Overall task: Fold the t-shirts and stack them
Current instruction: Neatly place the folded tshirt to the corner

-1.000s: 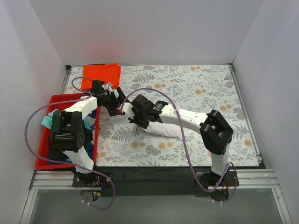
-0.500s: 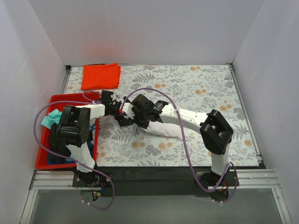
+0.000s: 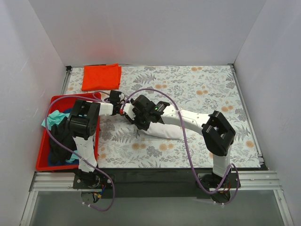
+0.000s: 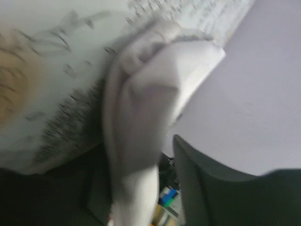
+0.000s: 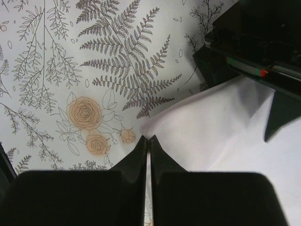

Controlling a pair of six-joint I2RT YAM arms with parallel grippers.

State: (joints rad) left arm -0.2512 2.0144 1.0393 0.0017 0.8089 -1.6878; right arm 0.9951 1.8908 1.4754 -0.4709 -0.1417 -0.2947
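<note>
One white t-shirt (image 5: 225, 132), floral covering (image 5: 70, 56)

Five shirts show: one orange shirt (image 3: 101, 76), one white shirt (image 3: 164, 132), one teal shirt (image 3: 53, 116), one black shirt (image 3: 58, 139), one blue shirt. There is one red bin (image 3: 43, 165). There are two arms: left arm (image 3: 84, 123), right arm (image 3: 190, 120).

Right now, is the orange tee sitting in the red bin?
No, the orange tee lies folded on the table covering at the far left corner, outside the red bin.
</note>
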